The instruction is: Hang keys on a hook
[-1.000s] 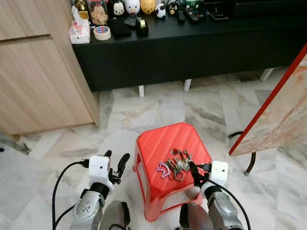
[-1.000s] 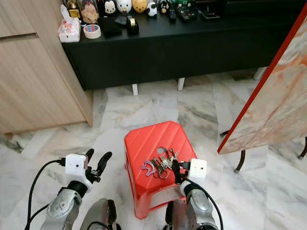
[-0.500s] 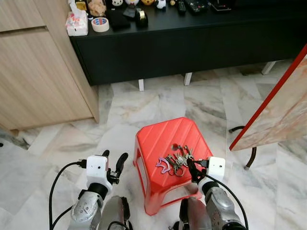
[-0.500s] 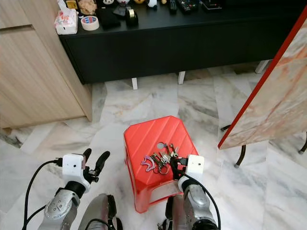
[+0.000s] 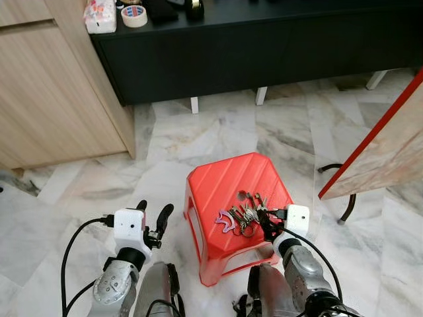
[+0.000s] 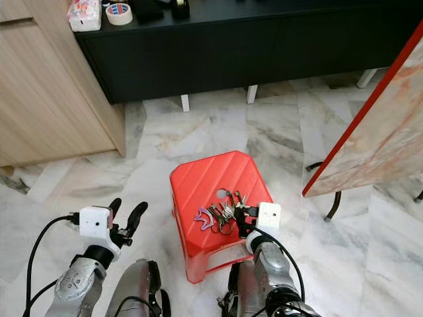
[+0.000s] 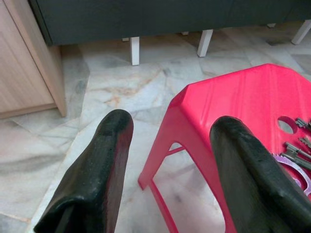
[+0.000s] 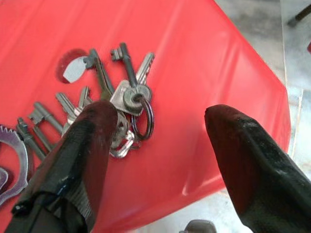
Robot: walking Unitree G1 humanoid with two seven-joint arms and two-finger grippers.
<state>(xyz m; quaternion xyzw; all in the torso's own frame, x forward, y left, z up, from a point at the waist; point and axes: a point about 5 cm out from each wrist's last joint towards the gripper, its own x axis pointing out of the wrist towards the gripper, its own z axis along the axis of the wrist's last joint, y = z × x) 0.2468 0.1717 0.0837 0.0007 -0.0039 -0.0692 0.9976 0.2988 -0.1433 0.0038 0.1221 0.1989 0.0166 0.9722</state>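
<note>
Keys (image 5: 246, 212) lie in a loose bunch on top of a red plastic stool (image 5: 221, 181) that stands on a marble floor (image 5: 79, 191), seen from the left eye. A purple charm (image 5: 225, 222) lies at the bunch's left edge. The right gripper (image 5: 268, 224) sits at the stool's right edge, just beside the bunch. The left gripper (image 5: 153, 218) hangs to the left of the stool, apart from it. Behind stands a black cabinet (image 5: 264, 46), with a roll of tape (image 5: 134, 16) on its top, and a wooden cupboard (image 5: 46, 92) beside it.

From the left wrist, the two black fingers (image 7: 99, 179) are spread wide with nothing between them, the stool beyond.

From the right wrist, the fingers (image 8: 85, 155) are parted wide and hold nothing; the bunch and its ring (image 8: 146, 116) lie just beyond one fingertip.
</note>
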